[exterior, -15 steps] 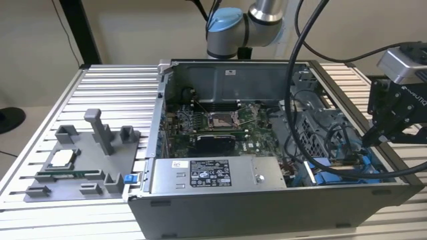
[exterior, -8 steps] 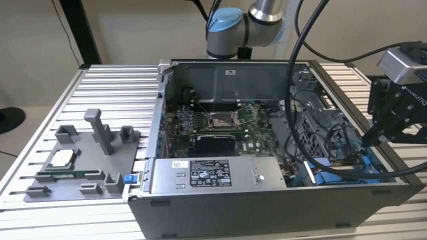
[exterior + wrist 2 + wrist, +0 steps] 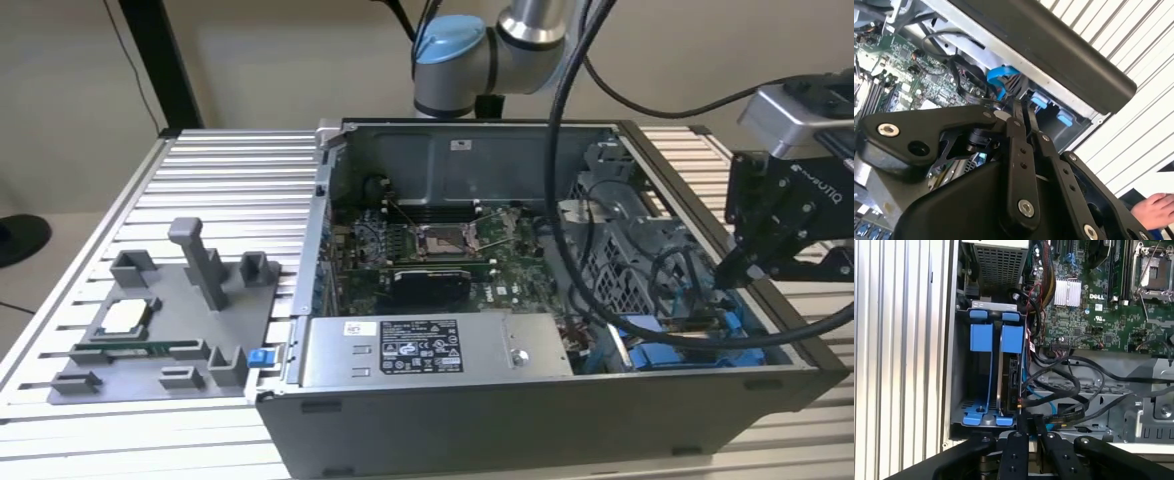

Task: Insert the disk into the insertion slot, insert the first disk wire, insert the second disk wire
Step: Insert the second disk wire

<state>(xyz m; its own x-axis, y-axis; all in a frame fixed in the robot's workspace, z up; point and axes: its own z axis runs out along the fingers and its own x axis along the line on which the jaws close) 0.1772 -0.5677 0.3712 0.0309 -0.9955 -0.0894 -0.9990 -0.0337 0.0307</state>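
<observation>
Since the disk (image 3: 1014, 382) is seen standing on edge in its blue frame (image 3: 981, 337) inside the insertion slot (image 3: 956, 390) at a corner of the computer case (image 3: 534, 430), that step is judged done. The gripper (image 3: 1030, 421) is poised just beside it, fingers drawn almost together. No wire between them can be made out, and both wires are judged outstanding.

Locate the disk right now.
In the first wrist view the disk stands in its blue frame inside the corner drive bay; that bay is at the exterior view's right, by the claw.
</observation>
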